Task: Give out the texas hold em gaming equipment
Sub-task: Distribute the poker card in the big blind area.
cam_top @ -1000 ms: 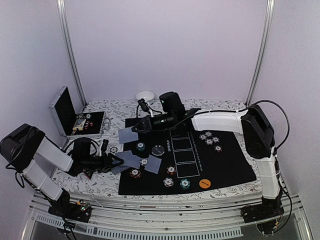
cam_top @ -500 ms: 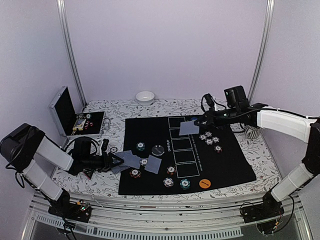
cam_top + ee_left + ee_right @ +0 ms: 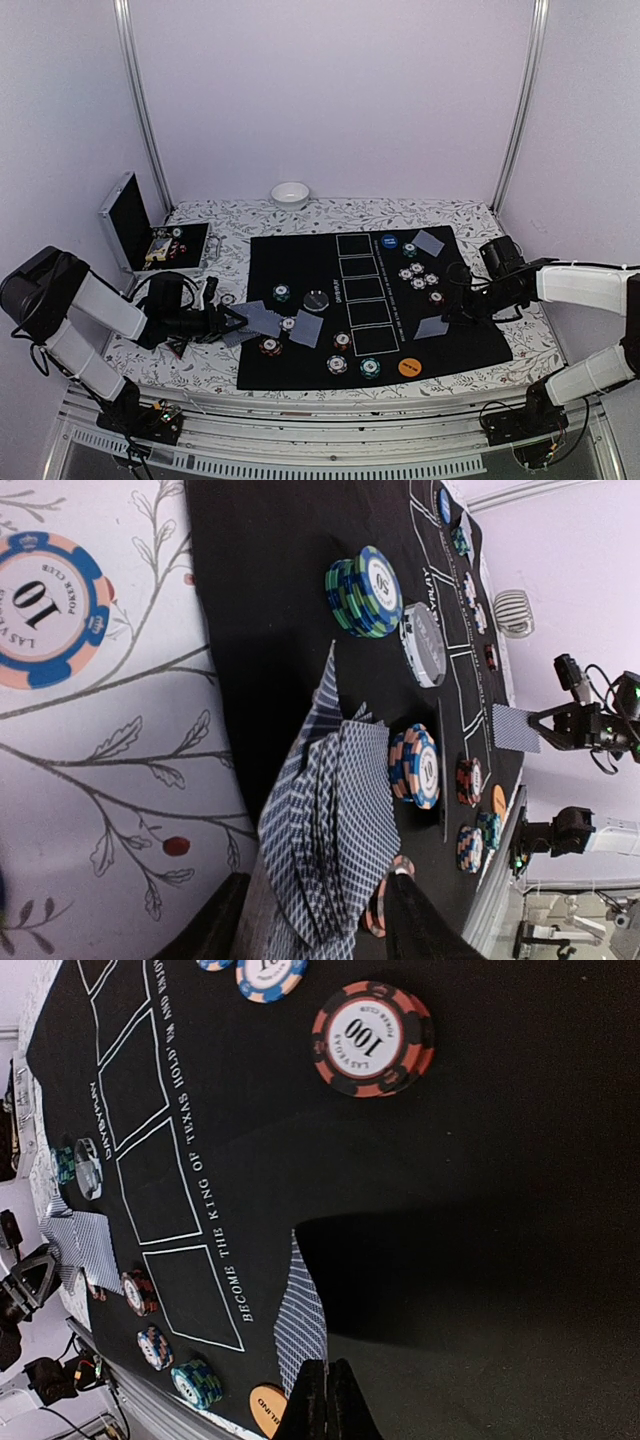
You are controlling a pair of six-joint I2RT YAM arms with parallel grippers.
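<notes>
your right gripper (image 3: 326,1375) is squeezed tight on one card (image 3: 300,1320). it holds the card by one edge. the card hangs tilted, low over the black mat (image 3: 470,335), on the right side and close to the near edge. i cannot tell if the low edge of the card touches the mat yet.

this looks like dealing: you are putting this card down at a player's place. one other card (image 3: 428,242) already lies flat at the far right corner of the mat, well apart from this one.

to do it well, go down slowly until the card rests on the mat. tip your wrist so the card lies flat, back side up. only then open the fingers. if you let go too high, the card may flip or slide away.

watch the orange disc (image 3: 262,1408). it sits just beside the card, toward the near edge. do not drop the card on top of it. the red and black chip (image 3: 372,1038) is well apart, so it is no worry.

after you let go, lift straight up. do not drag sideways, or the card may come along with the fingers.

your left gripper (image 3: 315,900) holds the pack of cards (image 3: 335,810), with a finger on each side. the pack is fanned out a bit at the left edge of the mat. hold it steady and low, so no cards slip out while the right arm works.
</notes>
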